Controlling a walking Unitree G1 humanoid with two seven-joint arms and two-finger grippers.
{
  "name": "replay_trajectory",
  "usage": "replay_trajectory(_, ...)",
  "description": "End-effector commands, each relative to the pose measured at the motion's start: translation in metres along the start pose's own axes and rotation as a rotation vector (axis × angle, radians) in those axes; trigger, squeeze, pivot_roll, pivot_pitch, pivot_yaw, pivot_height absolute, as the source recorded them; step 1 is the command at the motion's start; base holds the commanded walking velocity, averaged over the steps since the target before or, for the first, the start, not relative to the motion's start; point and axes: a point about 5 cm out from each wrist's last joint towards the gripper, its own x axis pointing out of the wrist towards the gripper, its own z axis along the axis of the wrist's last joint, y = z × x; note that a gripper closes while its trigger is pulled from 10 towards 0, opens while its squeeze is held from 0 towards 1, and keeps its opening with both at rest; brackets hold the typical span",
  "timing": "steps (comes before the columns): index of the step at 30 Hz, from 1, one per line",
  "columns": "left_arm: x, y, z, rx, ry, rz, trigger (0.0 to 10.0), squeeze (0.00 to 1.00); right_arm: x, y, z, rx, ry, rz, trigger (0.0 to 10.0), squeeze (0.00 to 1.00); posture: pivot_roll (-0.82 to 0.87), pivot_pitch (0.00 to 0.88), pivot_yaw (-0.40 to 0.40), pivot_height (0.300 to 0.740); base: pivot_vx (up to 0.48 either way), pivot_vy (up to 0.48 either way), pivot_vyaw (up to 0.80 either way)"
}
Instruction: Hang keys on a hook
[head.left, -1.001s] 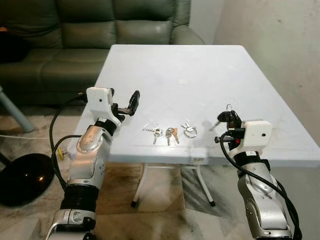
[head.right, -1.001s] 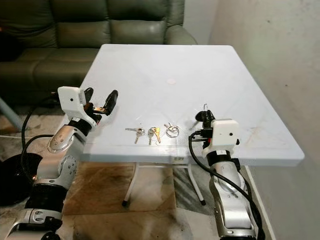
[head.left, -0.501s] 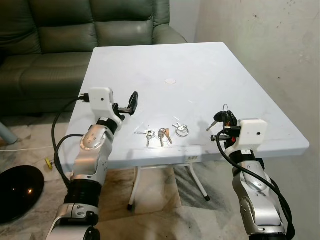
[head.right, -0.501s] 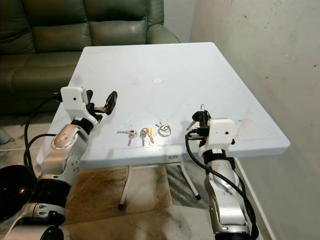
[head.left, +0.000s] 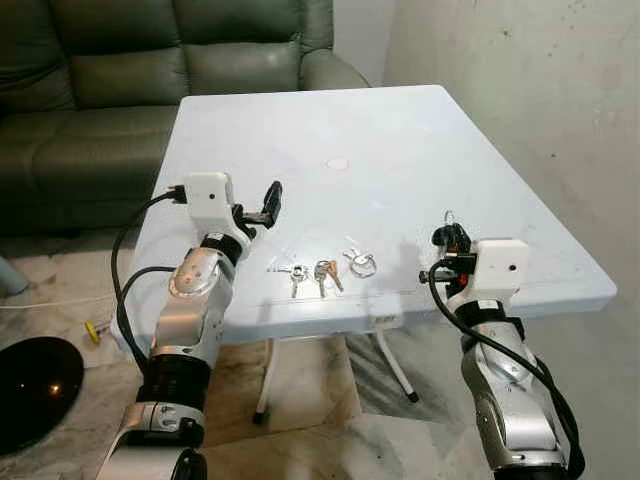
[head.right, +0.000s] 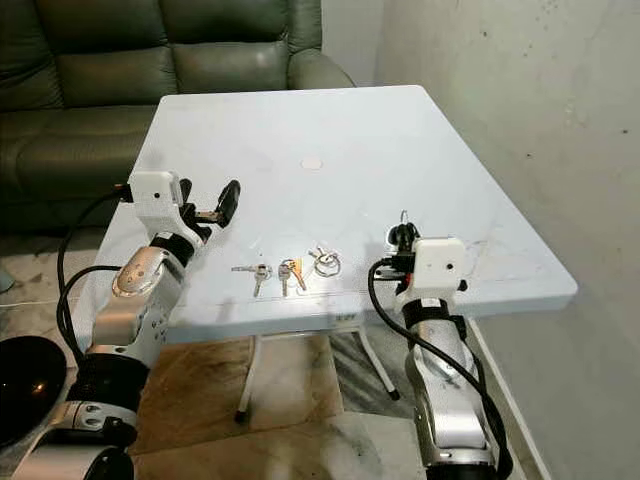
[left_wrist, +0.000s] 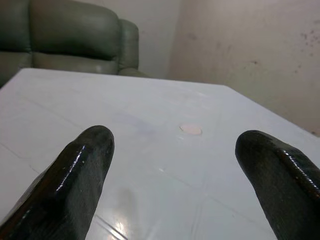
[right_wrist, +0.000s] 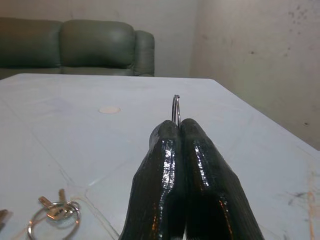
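White table (head.left: 400, 130) seen mid-frame, green sofa (head.left: 150, 60) at upper left. Left gripper (head.left: 262, 208) held spread wide, nothing in it, at centre left. Right gripper (right_wrist: 176, 131) clenched on key ring (right_wrist: 175, 109), lower right of head view. Three key sets (head.left: 322, 270) left lying at table's near edge. Keys judged light, stiff, slippery; ring best pinched. Pinch made plain by right wrist view; spare sets counted from head view.

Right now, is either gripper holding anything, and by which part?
The right gripper pinches a key ring by its lower arc. The left gripper is open, holding nothing.
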Motion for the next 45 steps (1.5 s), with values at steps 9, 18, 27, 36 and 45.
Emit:
replay_trajectory(9, -0.001, -0.001, 0.003, -0.021, -0.025, -0.018, 10.0, 0.00, 0.004, 0.002, 0.002, -0.008, -0.010, 0.004, 10.0, 0.00, 0.10, 0.000, 0.009, 0.740, 0.000, 0.000, -0.74)
replay_trajectory(18, -0.002, -0.003, 0.000, -0.024, -0.014, 0.000, 10.0, 0.00, 0.002, 0.006, 0.000, -0.008, -0.001, 0.023, 10.0, 0.00, 0.10, 0.000, 0.004, 0.740, 0.000, 0.198, -0.74)
replay_trajectory(27, -0.002, -0.003, 0.000, -0.020, -0.014, 0.006, 10.0, 0.00, 0.000, 0.005, -0.001, -0.013, 0.006, 0.025, 10.0, 0.00, 0.09, 0.000, 0.003, 0.740, 0.000, 0.000, -0.73)
replay_trajectory(36, -0.003, -0.006, -0.003, -0.023, -0.001, 0.002, 10.0, 0.00, -0.003, 0.004, -0.001, -0.014, 0.010, 0.021, 10.0, 0.00, 0.09, 0.000, 0.003, 0.740, 0.000, 0.000, -0.73)
replay_trajectory(45, -0.004, -0.007, -0.006, -0.029, 0.020, -0.002, 10.0, 0.00, -0.003, 0.005, -0.002, -0.015, 0.014, 0.022, 10.0, 0.00, 0.09, 0.000, -0.002, 0.740, 0.000, 0.000, -0.73)
